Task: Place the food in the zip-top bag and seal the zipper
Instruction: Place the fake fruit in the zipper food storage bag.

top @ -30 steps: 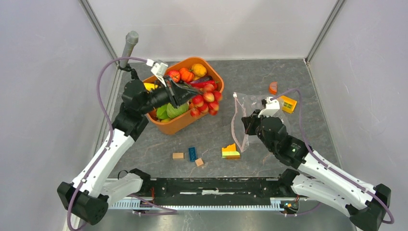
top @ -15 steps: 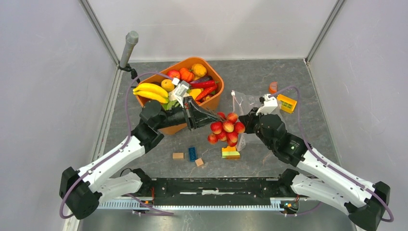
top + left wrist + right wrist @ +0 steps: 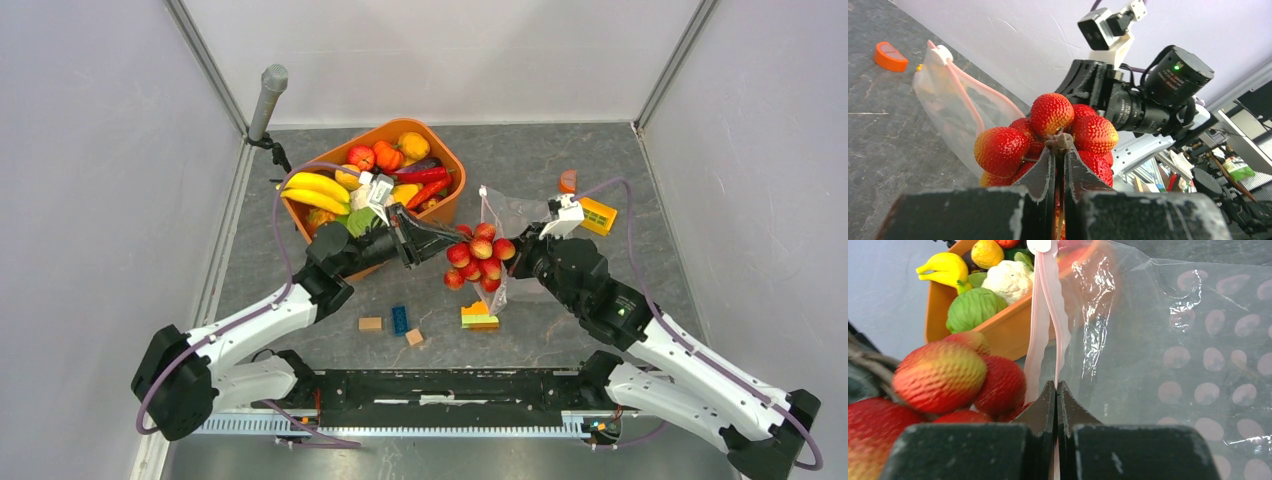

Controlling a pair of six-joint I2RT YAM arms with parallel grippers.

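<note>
From above, the left gripper (image 3: pixel 446 247) is pinched tight on a bunch of red and yellow bumpy plastic toy lychees (image 3: pixel 478 262). The toy lychees stick out just past its tips. Behind this gripper sits the orange oval plastic tub (image 3: pixel 445 205), with yellow toy bananas (image 3: pixel 313 190) and more toy food inside. The right gripper (image 3: pixel 512 262) is just on the other side of the toy lychees. It is closed on the edge of the clear crinkly zip-top bag (image 3: pixel 515 212). Small coloured building blocks (image 3: pixel 400 320) lie on the grey table (image 3: pixel 600 150), nearer the arm bases than both grippers.

In the left wrist view, the two dark fingers (image 3: pixel 1045 172) almost touch, and the brown stem (image 3: pixel 1059 142) is squeezed between them. The toy lychees sit right in front of the tips. To the left of them, the zip-top bag (image 3: pixel 948 107) stands up with its mouth open. A flat orange half-disc (image 3: pixel 890 56) lies far off to the left.

In the right wrist view, the fingers (image 3: pixel 1044 405) are shut on the pale pink zipper (image 3: pixel 1045 315). The strip runs straight away from the tips to a small white slider tab (image 3: pixel 1040 245). The clear bag spreads out to the right. The toy lychees are close on the left and look blurry. Past them, the tub holds a green toy cabbage (image 3: pixel 973 310) and a white toy cauliflower (image 3: pixel 1010 280).
</note>
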